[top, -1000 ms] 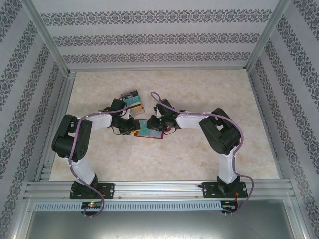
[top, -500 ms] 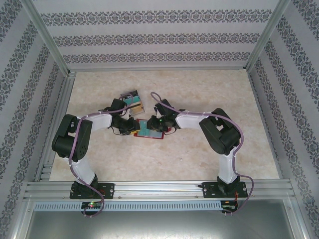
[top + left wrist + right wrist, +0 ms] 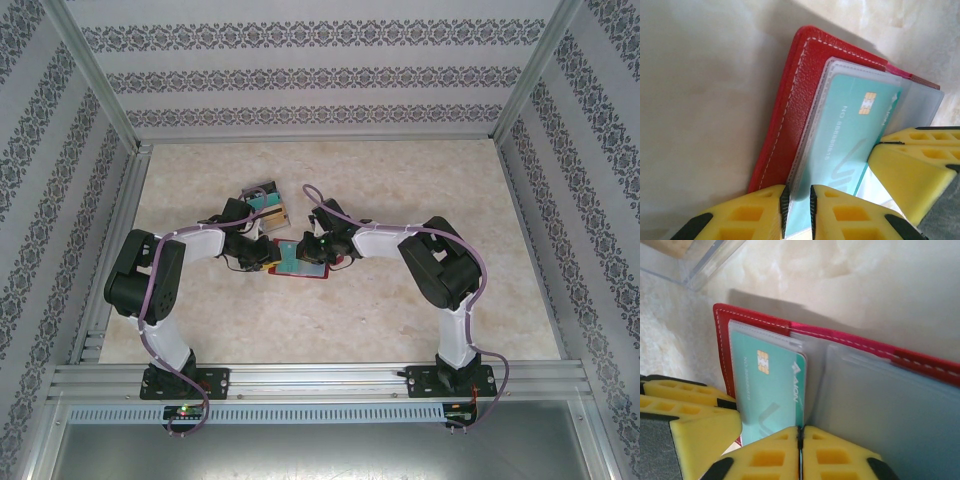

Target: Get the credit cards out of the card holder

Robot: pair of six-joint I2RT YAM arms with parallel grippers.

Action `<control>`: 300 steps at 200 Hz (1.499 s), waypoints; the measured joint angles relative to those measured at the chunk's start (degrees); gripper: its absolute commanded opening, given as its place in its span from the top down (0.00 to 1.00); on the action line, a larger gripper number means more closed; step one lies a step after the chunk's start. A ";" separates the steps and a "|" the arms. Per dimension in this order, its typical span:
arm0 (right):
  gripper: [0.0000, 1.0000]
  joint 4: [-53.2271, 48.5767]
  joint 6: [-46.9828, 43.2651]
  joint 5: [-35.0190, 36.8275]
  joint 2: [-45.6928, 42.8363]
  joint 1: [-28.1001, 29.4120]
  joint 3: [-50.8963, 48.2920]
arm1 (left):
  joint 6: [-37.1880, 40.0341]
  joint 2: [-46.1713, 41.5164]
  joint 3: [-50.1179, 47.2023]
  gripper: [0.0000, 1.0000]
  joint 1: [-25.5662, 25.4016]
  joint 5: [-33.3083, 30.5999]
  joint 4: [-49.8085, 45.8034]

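Steadied open on the surface (image 3: 700,100) by the left end effector (image 3: 799,197) pressing on the red card holder (image 3: 795,95), presumably as a brace for pulling with the right end effector (image 3: 800,435), closed on the teal credit card (image 3: 772,385).

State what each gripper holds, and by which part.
Left gripper holds nothing; it rests part open on the card holder at the edge of its clear sleeve. Right gripper is shut at the teal card's edge; its grip is unclear.

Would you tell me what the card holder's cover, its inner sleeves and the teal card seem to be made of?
Card holder cover: red grained leather or imitation, white stitching. Sleeves: frosted translucent plastic. Teal card: seemingly rigid plastic, smooth, gold chip.
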 measured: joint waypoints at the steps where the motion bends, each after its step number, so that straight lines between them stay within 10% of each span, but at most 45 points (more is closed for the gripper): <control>1: 1.00 0.02 0.17 0.02 0.00 -0.02 0.00 | 0.02 0.00 0.00 0.77 0.00 0.02 0.00; 154: 1.00 4.20 0.61 -1.27 -3.02 -2.64 -5.64 | 0.02 0.26 0.07 0.80 -0.02 -0.22 -0.02; 206: 0.72 4.61 1.03 -1.70 -3.19 -2.60 -5.64 | 0.02 0.33 0.15 0.80 -0.02 -0.22 -0.09; 300: 0.74 4.66 1.07 -2.47 -2.14 -1.81 -4.26 | 0.02 0.42 0.20 0.80 0.00 -0.17 -0.17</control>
